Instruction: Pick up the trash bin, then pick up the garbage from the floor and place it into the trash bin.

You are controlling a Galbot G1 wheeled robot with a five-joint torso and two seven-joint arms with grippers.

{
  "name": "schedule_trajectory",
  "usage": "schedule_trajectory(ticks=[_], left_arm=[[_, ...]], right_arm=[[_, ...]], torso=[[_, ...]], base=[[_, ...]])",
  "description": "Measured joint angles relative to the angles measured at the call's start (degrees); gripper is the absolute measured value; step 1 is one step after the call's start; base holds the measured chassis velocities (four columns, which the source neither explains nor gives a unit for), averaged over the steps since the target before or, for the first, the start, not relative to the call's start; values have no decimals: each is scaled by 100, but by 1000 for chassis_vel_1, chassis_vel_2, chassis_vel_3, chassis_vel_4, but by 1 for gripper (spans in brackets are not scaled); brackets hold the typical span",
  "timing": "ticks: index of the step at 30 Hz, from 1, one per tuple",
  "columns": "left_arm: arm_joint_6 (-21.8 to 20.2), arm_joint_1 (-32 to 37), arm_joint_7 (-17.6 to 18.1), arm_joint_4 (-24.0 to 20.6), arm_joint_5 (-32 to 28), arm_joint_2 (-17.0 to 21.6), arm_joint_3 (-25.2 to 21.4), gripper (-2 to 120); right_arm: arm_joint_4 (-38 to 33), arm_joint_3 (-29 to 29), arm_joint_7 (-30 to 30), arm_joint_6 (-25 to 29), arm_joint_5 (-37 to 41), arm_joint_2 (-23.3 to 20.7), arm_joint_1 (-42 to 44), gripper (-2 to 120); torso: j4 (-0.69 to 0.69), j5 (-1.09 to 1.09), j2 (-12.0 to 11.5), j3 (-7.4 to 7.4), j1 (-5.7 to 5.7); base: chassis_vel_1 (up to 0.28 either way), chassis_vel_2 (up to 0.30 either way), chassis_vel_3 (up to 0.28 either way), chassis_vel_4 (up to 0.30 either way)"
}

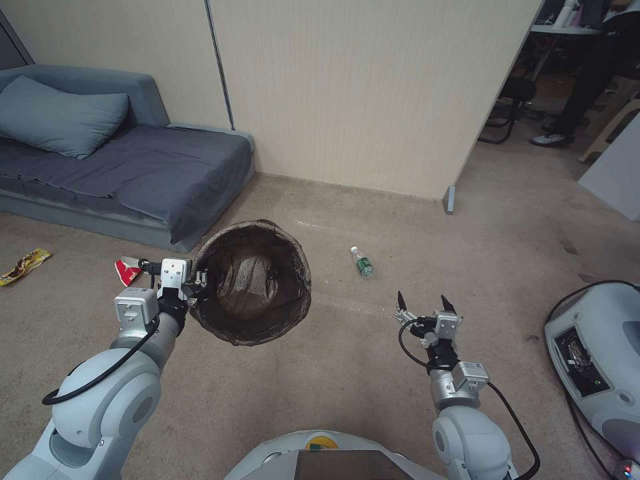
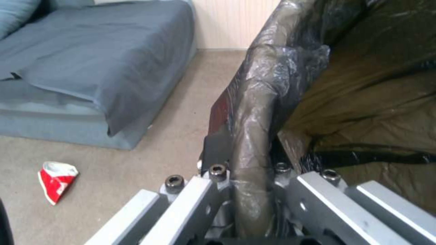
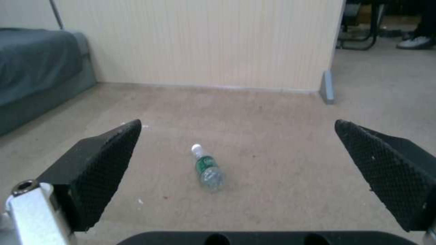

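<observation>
Left gripper (image 1: 198, 285): jaws clamped on bin (image 1: 252, 283) rim.
Right gripper (image 1: 425, 302): jaws wide, empty; bottle (image 3: 207, 169) lies ahead between them, floor (image 1: 373, 360) unobstructed.
Wrapper (image 2: 56, 181): beside bin.

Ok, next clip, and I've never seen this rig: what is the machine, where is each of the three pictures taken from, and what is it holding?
It is a wheeled robot with two arms. The wide picture looks down from its head; the other two come from cameras on each wrist. The left gripper is shut on the rim of the trash bin, which has a dark bag folded over the edge; the left wrist view shows that rim clamped close up. The right gripper is open, pointing toward a small green-labelled plastic bottle lying on the carpet. A red wrapper and a yellow wrapper lie near the grey sofa.
</observation>
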State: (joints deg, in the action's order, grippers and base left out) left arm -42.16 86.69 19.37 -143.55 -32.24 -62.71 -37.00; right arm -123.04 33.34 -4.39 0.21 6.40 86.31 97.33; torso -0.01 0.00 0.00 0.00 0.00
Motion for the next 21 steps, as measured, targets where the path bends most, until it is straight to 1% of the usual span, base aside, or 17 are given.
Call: schedule_trajectory(ticks=[9,21], left_arm=[[2,-59,-32,16,-27,34,-39,0],[3,-81,-58,23,-21,16,-31,0]], right_arm=[[-98,111,94,-52,-45,-11,23,100],[-94,229,200,43,-38,-18,-23,100]], torso=[[0,0,0,0,0],[1,0,0,0,0]], base=[[0,0,0,0],[-5,4,6,-3]])
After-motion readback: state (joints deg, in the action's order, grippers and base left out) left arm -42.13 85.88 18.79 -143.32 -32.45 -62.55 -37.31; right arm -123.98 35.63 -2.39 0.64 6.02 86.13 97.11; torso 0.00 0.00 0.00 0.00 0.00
